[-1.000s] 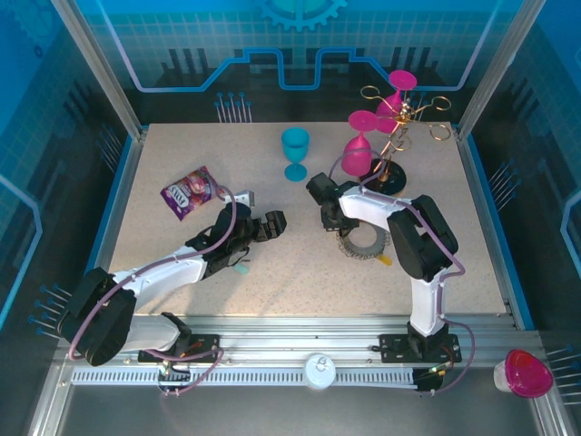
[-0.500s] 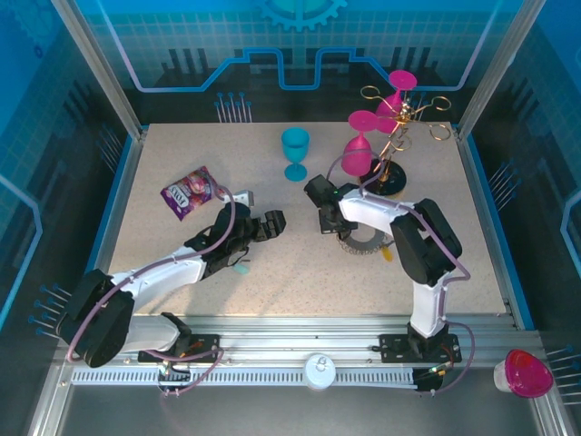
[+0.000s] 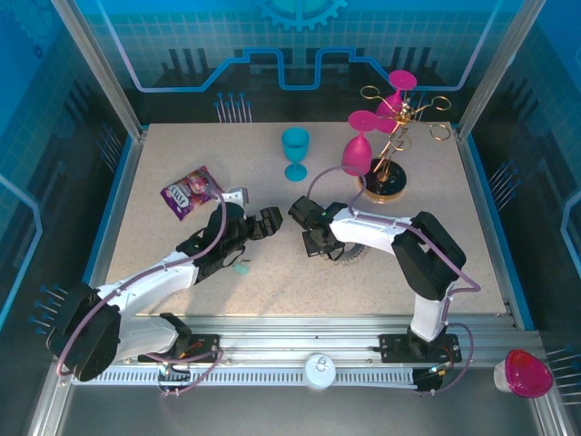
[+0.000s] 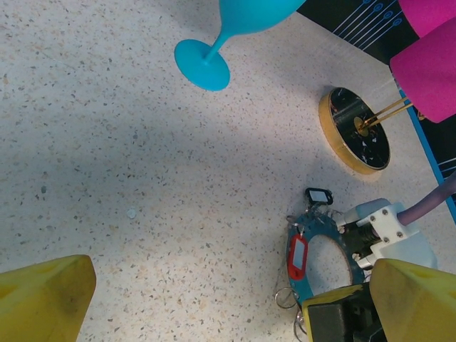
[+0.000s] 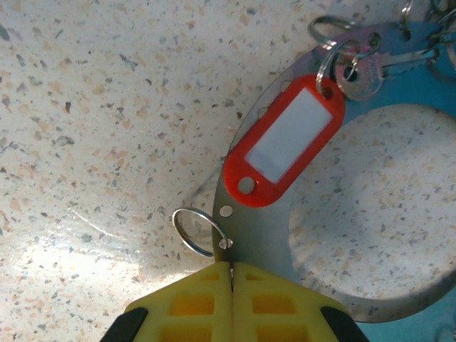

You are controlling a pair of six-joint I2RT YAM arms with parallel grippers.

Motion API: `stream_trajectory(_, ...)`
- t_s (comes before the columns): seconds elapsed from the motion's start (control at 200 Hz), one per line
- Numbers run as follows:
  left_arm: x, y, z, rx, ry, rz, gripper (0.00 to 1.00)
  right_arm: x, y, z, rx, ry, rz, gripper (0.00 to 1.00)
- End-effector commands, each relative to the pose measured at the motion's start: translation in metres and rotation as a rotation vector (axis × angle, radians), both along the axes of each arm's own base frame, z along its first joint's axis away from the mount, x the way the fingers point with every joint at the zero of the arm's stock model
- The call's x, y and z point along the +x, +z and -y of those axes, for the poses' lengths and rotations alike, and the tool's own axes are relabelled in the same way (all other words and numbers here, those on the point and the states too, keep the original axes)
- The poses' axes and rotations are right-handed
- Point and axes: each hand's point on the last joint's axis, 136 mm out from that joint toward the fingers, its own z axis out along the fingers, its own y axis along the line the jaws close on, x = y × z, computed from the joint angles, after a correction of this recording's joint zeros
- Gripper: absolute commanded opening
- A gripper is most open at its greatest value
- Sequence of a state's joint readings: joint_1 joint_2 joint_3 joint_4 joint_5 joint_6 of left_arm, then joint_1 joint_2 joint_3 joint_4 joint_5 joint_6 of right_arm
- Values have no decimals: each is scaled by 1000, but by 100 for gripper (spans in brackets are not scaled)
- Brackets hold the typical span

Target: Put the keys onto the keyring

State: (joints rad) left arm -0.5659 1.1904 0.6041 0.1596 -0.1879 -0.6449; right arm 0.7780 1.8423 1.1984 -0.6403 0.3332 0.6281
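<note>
My right claw is closed, its yellow fingers pressed together with no gap. The tips rest on the rim of the flat grey metal keyring, right beside a small wire loop hooked through one of the rim's holes. I cannot tell whether the rim itself is pinched or only touched from above.

A key with a red plastic tag and a white label window lies across the ring's band. It hangs from a split loop at the rim, and a bare silver key lies next to it.

From above, the ring lies flat on the speckled beige worktop. It sits a little right of the middle and closer to the near edge, partly under my right arm.

My left claw is spread wide and holds nothing. It hovers over bare worktop just left of the ring, facing my right claw.
</note>
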Motion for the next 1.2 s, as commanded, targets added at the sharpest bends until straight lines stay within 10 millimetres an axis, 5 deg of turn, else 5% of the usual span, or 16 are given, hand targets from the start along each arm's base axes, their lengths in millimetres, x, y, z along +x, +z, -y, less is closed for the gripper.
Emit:
stream_trajectory(0.0,-5,-5,-5,32,1,-1,99,-10,-14,-5,-1,20,-51,0)
stream_trajectory(0.901,-3,-4,-2,34,-8,9,99,-25,-6,2,-60,45,-120,16)
stream_trajectory(1.196,-3,-3,-2,35,-7,14,99,-27,-2,7,-98,53,-120,14)
